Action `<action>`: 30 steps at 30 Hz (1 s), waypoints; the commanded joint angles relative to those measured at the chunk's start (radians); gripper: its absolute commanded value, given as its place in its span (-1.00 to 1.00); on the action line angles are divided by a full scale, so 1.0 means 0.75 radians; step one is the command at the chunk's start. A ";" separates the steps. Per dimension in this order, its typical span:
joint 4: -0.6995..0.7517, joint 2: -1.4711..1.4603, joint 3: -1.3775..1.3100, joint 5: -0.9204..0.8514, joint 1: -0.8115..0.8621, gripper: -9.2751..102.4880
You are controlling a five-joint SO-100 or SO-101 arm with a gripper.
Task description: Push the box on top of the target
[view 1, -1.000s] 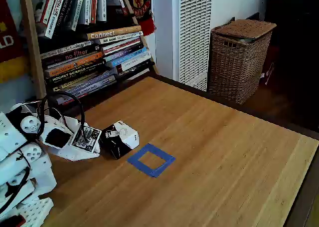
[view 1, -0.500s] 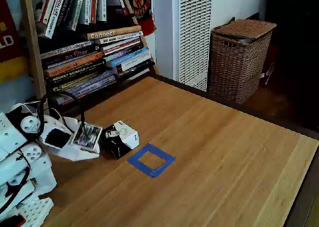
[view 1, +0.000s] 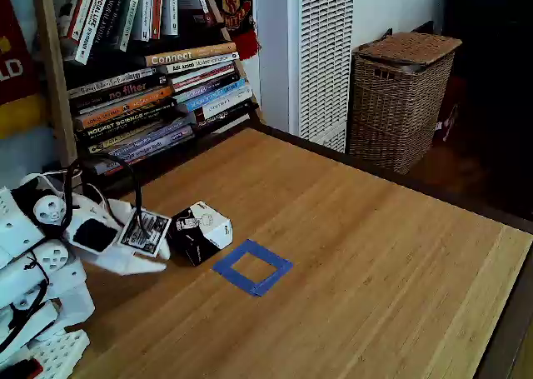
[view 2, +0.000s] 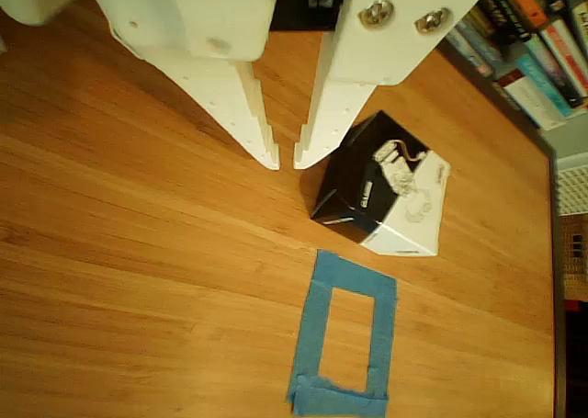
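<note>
The box (view 2: 384, 186) sits just beyond the claw (view 2: 286, 160), offset to its right in the other view, short of the blue tape square (view 2: 344, 337). Fingers nearly together, empty. Advise contacting the black face squarely, pushing slowly toward the tape.

We find the end effector (view 2: 286, 162) low over the tabletop (view 1: 358, 254), its fingers nearly closed, tips just beside the box (view 2: 386, 197). In the other view the box blocks passage at 4 o'clock of the tips; bare wood lies open from 6 to 9 o'clock. The target (view 2: 342, 340), flat tape, obstructs nothing. In the fixed view, stacked books (view 1: 158, 96) border the tabletop at 12 o'clock.
</note>
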 commanded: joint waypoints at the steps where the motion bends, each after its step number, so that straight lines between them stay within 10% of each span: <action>1: 0.018 -0.200 -0.145 -0.063 0.049 -0.62; 30: -0.170 -1.360 -1.045 0.470 -0.405 -0.65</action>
